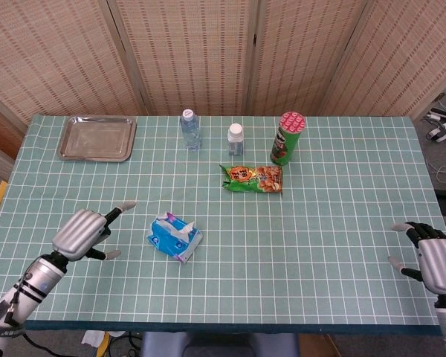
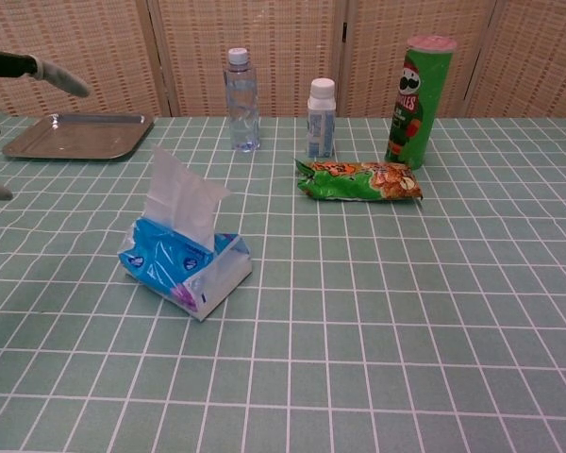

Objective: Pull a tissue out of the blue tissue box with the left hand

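A blue tissue box [image 1: 175,238] lies tilted near the front middle of the green gridded worktop [image 1: 334,245], with a white tissue [image 2: 181,197] standing up from its slot, easy to pinch. The left hand [image 1: 82,232] hovers near the box on its left side, not touching it, fingers [image 1: 123,206] spread apart and holding nothing, seemingly readied to close on the tissue. The right hand [image 1: 435,262] rests at the far right edge, well apart, fingers also apart and empty. Behind stand a tray [image 1: 97,137], a water bottle [image 1: 190,129], a small white bottle [image 1: 236,138], a chip can [image 1: 288,137] and a snack bag [image 1: 252,178].
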Motion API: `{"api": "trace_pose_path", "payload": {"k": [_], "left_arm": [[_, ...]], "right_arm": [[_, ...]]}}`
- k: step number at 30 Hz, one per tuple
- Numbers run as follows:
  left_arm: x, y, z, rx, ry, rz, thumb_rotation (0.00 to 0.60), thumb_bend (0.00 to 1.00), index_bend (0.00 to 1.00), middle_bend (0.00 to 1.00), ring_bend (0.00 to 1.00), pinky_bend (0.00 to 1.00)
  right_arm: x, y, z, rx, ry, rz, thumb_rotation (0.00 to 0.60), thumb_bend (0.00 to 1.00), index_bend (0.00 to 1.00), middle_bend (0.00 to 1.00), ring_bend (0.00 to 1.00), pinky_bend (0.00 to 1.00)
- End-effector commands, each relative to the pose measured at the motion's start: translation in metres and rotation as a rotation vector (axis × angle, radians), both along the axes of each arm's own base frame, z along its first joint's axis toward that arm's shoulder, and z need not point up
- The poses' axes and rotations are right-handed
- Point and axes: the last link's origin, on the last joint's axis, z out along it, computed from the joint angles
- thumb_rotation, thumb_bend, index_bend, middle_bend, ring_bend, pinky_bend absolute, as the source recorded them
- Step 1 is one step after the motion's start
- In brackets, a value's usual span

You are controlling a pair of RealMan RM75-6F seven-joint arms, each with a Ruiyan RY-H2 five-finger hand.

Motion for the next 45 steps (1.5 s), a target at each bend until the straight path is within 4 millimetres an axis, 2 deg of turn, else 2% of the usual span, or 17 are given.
{"api": "trace_pose_path", "payload": {"k": [1,12,20,31,45], "left_arm": [[0.012,0.003,-0.011,-0.023,0.002,-0.017,0.600,0.04,0.15,1.00,1.00,1.00],[0.035,0.011,-0.035,-0.022,-0.010,-0.073,0.600,0.04,0.18,1.00,1.00,1.00],[0.050,0.015,-0.048,-0.075,0.039,-0.086,0.600,0.04,0.29,1.00,1.00,1.00],[0.056,0.020,-0.068,-0.104,0.052,-0.040,0.600,0.04,0.32,1.00,1.00,1.00],[0.063,0.020,-0.075,-0.084,0.004,-0.026,0.600,0.04,0.48,1.00,1.00,1.00]], "right_arm": [[0.000,0.000,0.000,0.004,-0.001,0.000,0.600,0.11,0.33,0.37,0.31,0.42],[-0.001,0.000,0.001,0.014,-0.006,-0.004,0.600,0.11,0.33,0.37,0.31,0.42],[-0.002,0.001,0.003,0.011,-0.012,-0.007,0.600,0.11,0.33,0.37,0.31,0.42],[-0.004,0.001,0.006,0.011,-0.021,-0.009,0.600,0.11,0.33,0.38,0.31,0.42],[-0.004,0.001,0.006,0.012,-0.024,-0.008,0.600,0.11,0.33,0.38,0.31,0.42]]}}
